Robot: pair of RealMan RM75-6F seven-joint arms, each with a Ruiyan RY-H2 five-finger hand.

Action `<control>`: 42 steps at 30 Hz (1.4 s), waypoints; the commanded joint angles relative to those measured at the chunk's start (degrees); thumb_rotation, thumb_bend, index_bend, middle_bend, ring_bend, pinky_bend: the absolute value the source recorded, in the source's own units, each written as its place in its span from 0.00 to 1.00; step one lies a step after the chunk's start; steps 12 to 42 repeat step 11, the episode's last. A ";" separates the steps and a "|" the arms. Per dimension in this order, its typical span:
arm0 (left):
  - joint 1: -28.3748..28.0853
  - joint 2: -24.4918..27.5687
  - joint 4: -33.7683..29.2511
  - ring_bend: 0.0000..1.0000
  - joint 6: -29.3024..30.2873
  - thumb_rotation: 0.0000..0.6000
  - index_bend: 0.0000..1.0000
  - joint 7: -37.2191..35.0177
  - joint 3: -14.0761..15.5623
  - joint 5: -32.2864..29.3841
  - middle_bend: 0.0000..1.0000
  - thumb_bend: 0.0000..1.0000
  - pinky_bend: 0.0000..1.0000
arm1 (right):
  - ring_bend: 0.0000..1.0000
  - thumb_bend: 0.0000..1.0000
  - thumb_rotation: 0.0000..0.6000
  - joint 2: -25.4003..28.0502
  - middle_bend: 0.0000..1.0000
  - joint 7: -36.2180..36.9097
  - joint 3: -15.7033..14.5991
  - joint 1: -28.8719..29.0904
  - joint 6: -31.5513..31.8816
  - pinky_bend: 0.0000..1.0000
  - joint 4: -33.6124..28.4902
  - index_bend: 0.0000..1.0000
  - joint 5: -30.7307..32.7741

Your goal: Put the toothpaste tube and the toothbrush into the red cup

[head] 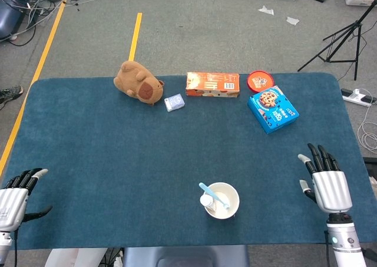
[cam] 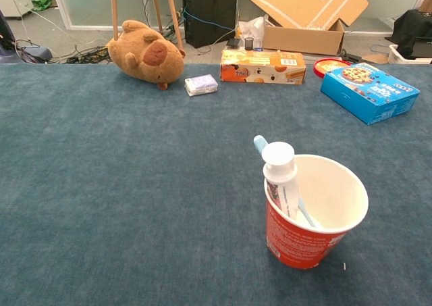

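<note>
So here the red cup (cam: 316, 213) stands upright near the front edge of the blue table (head: 106, 143), and both task items are sitting inside it. The toothpaste tube (cam: 280, 177) leans against the cup's left wall with its white cap sticking up over the rim, and the toothbrush (cam: 262, 144) is right behind it, its light blue end poking out up and to the left.

Our right hand (head: 327, 183) is over at the table's front right corner, well apart from the cup, fingers straight and spread, holding nothing. Our left hand (head: 13, 200) is at the front left corner, also empty with fingers apart. Neither shows up in the chest view.

Along the far edge we see a brown plush toy (head: 138, 82), a small pale box (head: 174, 102), an orange box (head: 212, 84), a red round lid (head: 260, 79) and a blue cookie box (head: 272, 108).
</note>
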 commanded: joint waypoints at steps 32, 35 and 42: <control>-0.03 0.03 0.21 0.17 -0.18 1.00 0.18 -0.25 -0.49 -1.00 0.19 0.00 0.25 | 0.00 0.25 1.00 -1.27 0.07 5.14 0.93 -1.44 -3.14 0.19 2.46 0.27 1.55; -0.03 0.03 0.21 0.17 -0.18 1.00 0.18 -0.25 -0.49 -1.00 0.19 0.00 0.25 | 0.00 0.25 1.00 -1.27 0.07 5.14 0.93 -1.44 -3.14 0.19 2.46 0.27 1.55; -0.03 0.03 0.21 0.17 -0.18 1.00 0.18 -0.25 -0.49 -1.00 0.19 0.00 0.25 | 0.00 0.25 1.00 -1.27 0.07 5.14 0.93 -1.44 -3.14 0.19 2.46 0.27 1.55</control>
